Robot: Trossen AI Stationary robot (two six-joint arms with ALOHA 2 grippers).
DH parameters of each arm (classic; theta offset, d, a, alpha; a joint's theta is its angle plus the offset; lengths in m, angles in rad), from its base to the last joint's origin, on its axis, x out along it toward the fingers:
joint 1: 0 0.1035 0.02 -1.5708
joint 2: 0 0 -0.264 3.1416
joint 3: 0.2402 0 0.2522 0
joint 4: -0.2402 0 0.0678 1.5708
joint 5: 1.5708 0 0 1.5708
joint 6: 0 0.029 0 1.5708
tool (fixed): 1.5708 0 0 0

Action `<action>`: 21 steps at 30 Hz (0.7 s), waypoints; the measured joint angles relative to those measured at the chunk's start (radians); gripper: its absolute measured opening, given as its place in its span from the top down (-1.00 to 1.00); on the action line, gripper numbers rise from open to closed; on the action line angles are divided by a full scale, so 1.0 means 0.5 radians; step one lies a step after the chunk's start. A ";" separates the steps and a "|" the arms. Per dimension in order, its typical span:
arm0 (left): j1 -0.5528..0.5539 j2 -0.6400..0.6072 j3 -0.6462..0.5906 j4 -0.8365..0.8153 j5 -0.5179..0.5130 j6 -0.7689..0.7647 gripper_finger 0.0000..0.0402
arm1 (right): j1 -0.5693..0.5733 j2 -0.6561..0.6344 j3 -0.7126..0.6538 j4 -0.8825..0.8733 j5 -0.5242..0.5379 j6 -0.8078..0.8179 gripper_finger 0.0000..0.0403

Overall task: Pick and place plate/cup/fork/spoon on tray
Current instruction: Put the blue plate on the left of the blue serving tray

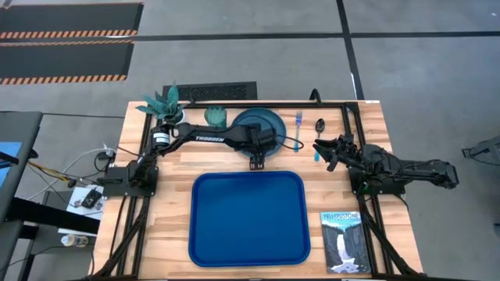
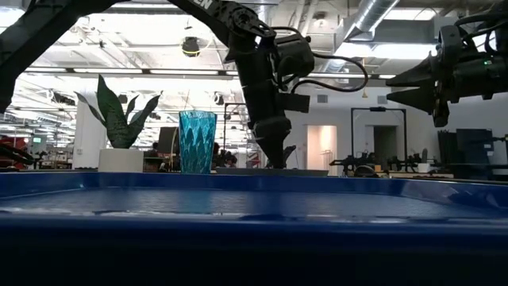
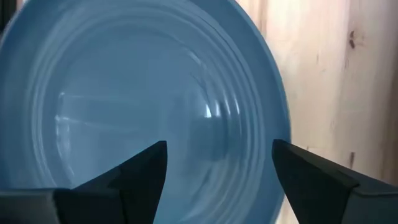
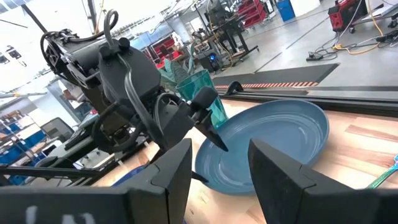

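The teal-blue plate [image 1: 258, 123] lies flat on the table beyond the blue tray [image 1: 246, 218]. My left gripper [image 3: 217, 174] is open and points down at the plate's near rim, one finger over the plate's inside and one outside the rim. The teal cup [image 1: 216, 117] stands left of the plate. The light-blue fork [image 1: 298, 121] and the spoon [image 1: 319, 133] lie right of the plate. My right gripper [image 1: 324, 148] is open and empty, raised above the table [image 2: 413, 83] by the spoon's handle. My left gripper's open fingers [image 3: 146, 174] stand on either side of the plate's near rim [image 4: 214, 177], coming from above. I cannot tell whether they touch it. The plate lies flat on the table.
A white pot with a teal plant [image 1: 162, 103] stands at the far left. A Yellowstone book [image 1: 341, 238] lies right of the tray near the front edge. Black frame rails run along the table's sides.
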 joint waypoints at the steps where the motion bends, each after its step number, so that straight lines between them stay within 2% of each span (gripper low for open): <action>1: 0.000 0.000 0.000 0.001 0.000 0.010 -0.38 | 0.000 -0.001 0.000 0.000 0.000 0.000 0.10; 12: -0.034 -0.001 0.167 -0.068 0.059 0.021 -0.38 | 0.000 0.000 0.000 0.000 0.000 0.000 0.10; 15: -0.032 -0.002 0.124 -0.045 0.124 0.050 -0.38 | 0.000 -0.001 0.000 0.000 0.000 0.000 0.10; 21: -0.031 -0.001 0.009 0.062 0.125 0.025 -0.38 | 0.000 0.000 -0.001 0.000 0.001 -0.010 0.10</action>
